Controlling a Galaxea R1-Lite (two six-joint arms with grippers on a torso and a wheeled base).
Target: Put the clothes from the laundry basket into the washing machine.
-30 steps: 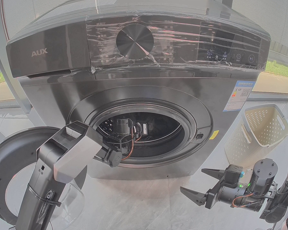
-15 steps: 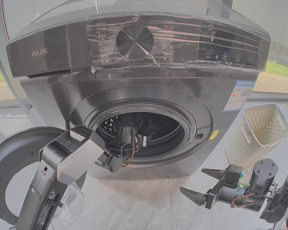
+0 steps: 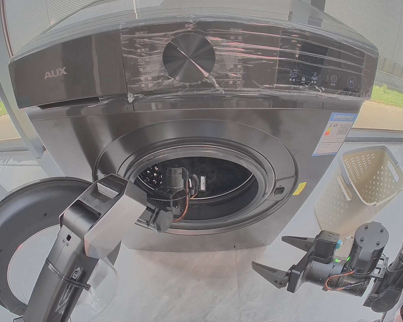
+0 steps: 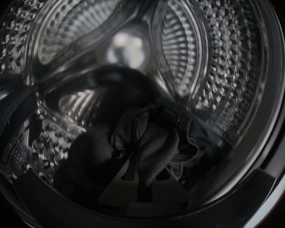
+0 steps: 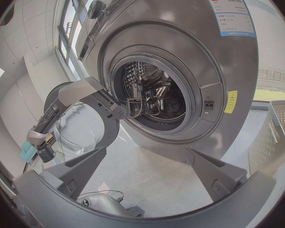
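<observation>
The washing machine (image 3: 188, 112) stands with its round door (image 3: 22, 229) swung open to the left. My left arm reaches through the opening (image 3: 228, 188), and its wrist (image 3: 174, 180) sits inside the drum. Deep in the drum, my left gripper (image 4: 146, 184) is shut on a dark garment (image 4: 152, 143) that drapes over its fingers and bunches above them. More dark cloth (image 4: 88, 152) lies on the drum floor beside it. My right gripper (image 3: 269, 252) hangs open and empty low in front of the machine, to its right. The cream laundry basket (image 3: 367, 184) leans tilted by the machine's right side.
The open door takes up the floor at the left of the machine. Bare grey floor (image 3: 201, 282) lies between the machine's front and my right gripper. The basket's inside (image 3: 371, 171), as far as it shows, holds no clothes. Windows stand behind the machine.
My left wrist dipped a little inside the drum half a second ago and has risen back. The right arm has not moved.
</observation>
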